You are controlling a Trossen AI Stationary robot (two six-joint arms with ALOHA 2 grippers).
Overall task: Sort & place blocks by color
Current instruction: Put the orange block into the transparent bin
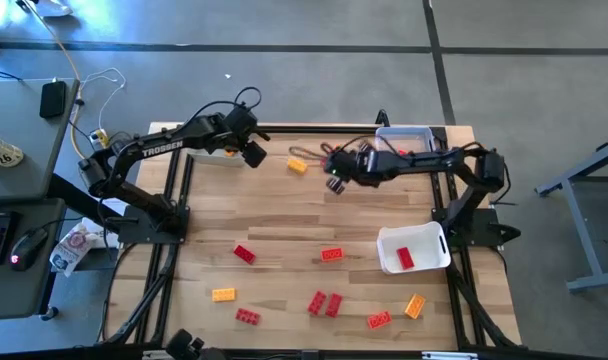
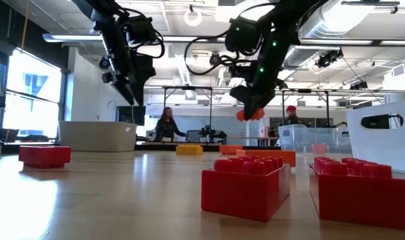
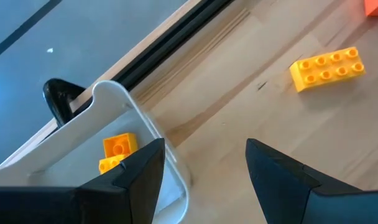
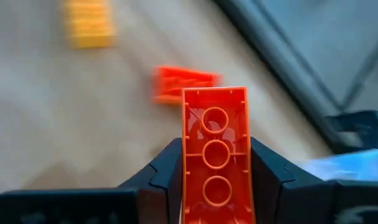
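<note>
While most blocks lie scattered on the bench [image 1: 284, 220], the right hand [image 1: 334, 170] clamps an orange-red block [image 4: 215, 155] aloft, a clear tray [image 1: 404, 135] just behind it. The left hand [image 1: 252, 153], fingers spread and empty, hovers beside a white tray [image 3: 124, 109] holding yellow blocks [image 3: 117, 151]; sorting looks barely begun.

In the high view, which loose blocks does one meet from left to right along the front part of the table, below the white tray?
Yellow-orange studded plastic brick → red studded brick → pair of red bricks lying side by side → orange-red brick → yellow-orange brick, tilted.
</note>
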